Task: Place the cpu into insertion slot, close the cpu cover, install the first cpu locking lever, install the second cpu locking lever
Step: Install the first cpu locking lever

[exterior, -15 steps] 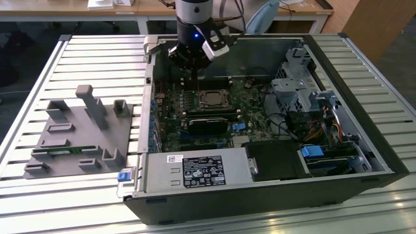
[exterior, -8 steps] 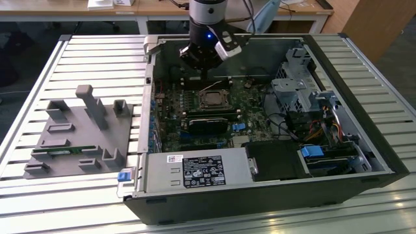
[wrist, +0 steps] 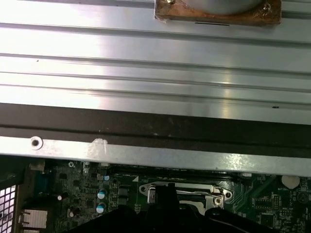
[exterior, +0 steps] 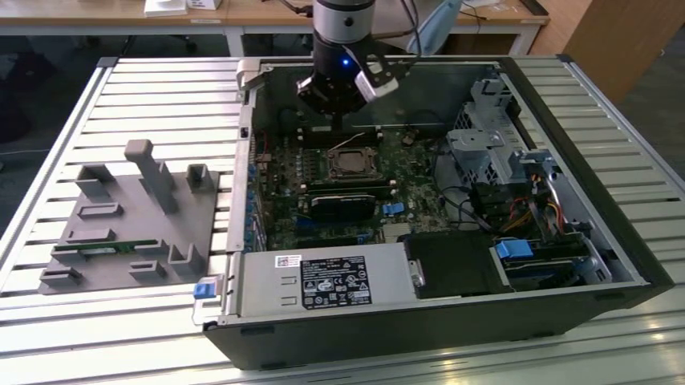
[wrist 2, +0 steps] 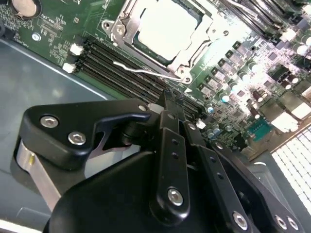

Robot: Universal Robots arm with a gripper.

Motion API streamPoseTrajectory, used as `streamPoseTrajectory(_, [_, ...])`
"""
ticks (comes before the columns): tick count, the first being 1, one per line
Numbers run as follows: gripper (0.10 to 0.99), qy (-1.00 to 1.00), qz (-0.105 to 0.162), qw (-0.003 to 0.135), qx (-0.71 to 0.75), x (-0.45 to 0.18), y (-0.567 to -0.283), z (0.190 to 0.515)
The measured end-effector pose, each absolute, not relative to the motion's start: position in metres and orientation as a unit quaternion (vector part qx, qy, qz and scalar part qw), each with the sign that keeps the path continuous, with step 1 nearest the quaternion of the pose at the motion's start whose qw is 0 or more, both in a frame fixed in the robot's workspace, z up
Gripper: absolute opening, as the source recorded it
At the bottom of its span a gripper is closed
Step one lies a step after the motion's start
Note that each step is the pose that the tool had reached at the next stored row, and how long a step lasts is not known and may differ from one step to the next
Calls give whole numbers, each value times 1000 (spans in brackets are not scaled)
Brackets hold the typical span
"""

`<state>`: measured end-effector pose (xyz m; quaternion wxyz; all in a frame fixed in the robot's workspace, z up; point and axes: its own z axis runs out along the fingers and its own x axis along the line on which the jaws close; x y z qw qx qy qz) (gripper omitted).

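Note:
The cpu (wrist 2: 164,25), a pale silvery square, lies in the insertion slot (exterior: 351,164) on the green board inside the open computer case. The cpu cover (wrist 2: 122,30), a silvery frame, lies flat around it. A thin wire locking lever (wrist 2: 141,71) slants up from the socket's edge over the memory slots. My gripper (exterior: 340,127) hangs just behind the socket in the exterior view, its black fingers (wrist 2: 167,114) pressed together with nothing between them. Their tip (wrist: 167,193) stands close to the lever side of the socket.
A black heatsink block (exterior: 342,205) sits just in front of the socket. The power supply (exterior: 321,282) fills the near corner and a drive cage (exterior: 490,146) stands at the exterior view's right. A grey parts fixture (exterior: 128,216) lies on the slatted table at the left.

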<state>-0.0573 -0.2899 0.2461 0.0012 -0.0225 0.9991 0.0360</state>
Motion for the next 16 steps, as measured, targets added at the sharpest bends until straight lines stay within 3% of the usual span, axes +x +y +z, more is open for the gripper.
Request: streamPoseTrajectory(16, [122,999,36,3,-23,-48,-289,232])
